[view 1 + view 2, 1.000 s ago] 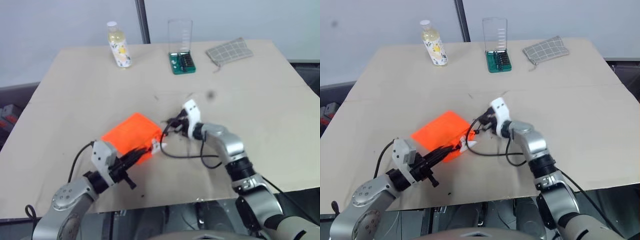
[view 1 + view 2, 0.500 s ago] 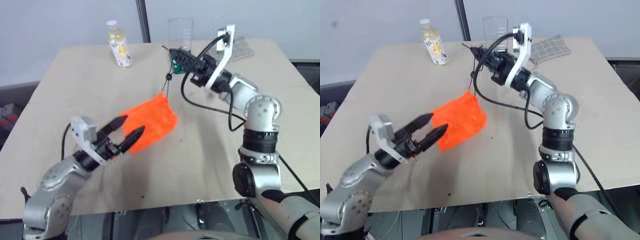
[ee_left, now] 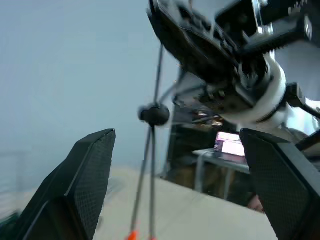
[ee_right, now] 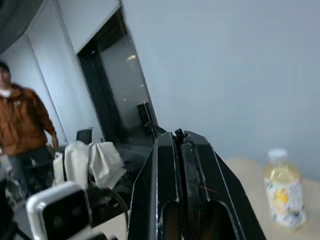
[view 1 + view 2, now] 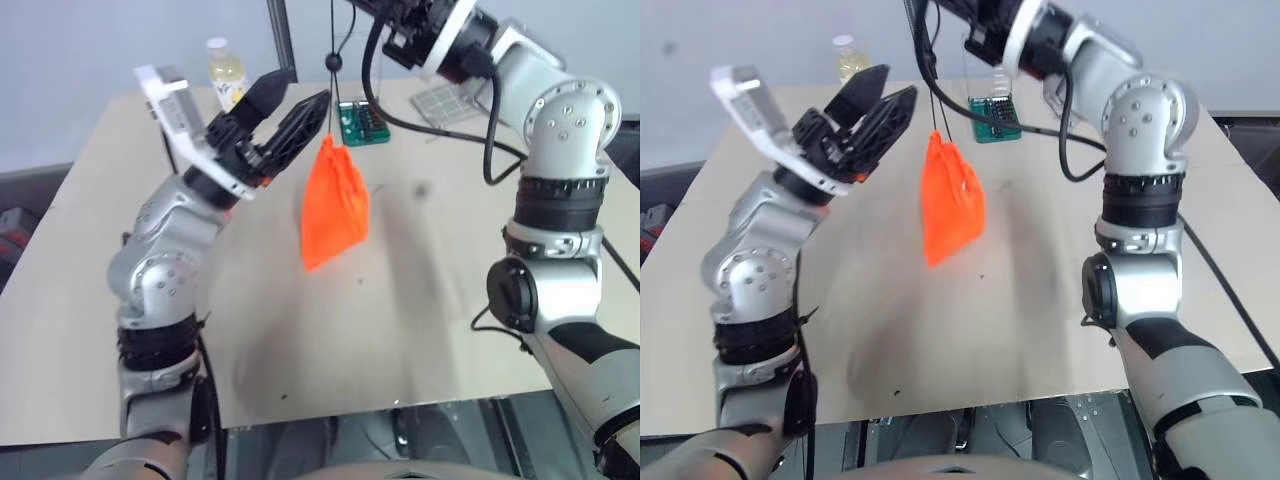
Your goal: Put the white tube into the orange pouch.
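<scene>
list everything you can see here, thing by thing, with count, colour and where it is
bright orange fabric pouch: 1, orange, hanging in the air over the middle of the table by its thin dark drawstring cord
beige tabletop: 1, beige, under everything
yellowish bottle with white cap: 1, far left of the table
green bit set case: 1, green, far middle of the table, clear lid upright
grey checked cloth: 1, grey, far right of the table
person in an orange top: 1, in the room behind, seen from the right wrist
left gripper: 1, black fingers, open, raised beside the pouch's top, holding nothing
right gripper: 1, black fingers, shut on the cord, raised above the pouch
</scene>
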